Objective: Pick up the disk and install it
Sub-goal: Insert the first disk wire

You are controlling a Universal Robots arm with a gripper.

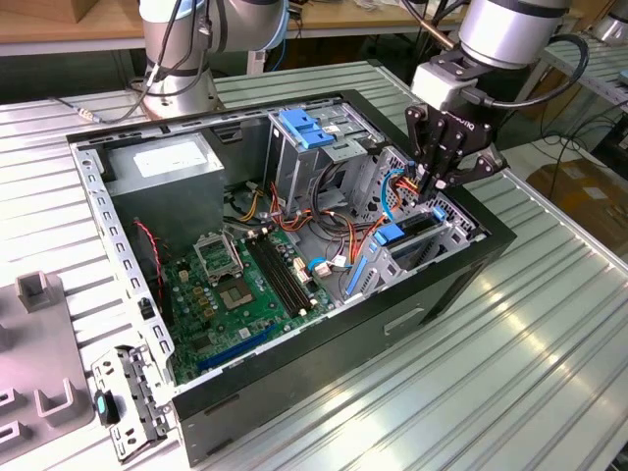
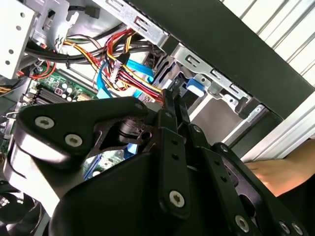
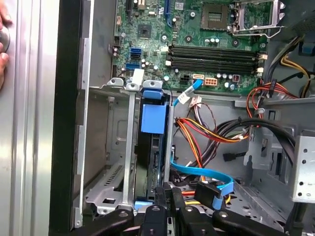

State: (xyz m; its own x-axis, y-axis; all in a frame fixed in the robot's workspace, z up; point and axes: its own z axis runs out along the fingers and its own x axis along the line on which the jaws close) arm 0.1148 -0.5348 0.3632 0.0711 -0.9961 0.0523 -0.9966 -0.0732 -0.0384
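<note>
The dark metal disk with blue plastic rails [image 3: 151,147] stands on edge in the grey steel drive cage [image 3: 106,147] at the open computer case's [image 1: 471,265] end toward the exterior view's right. The black gripper [image 1: 444,186] hangs directly over it, jaws drawn together, apparently pinching a power cable's connector. A green motherboard [image 1: 231,294] lies toward the exterior view's left.

You have bright, even overhead light in the exterior view; the ribbed tabletop [image 1: 510,363] carries broad glare at lower centre. The computer case [image 1: 471,270] interior falls into soft shadow. In the second wrist view the tool [image 2: 176,105] body is near, dark and slightly soft; the upper right washes out.
</note>
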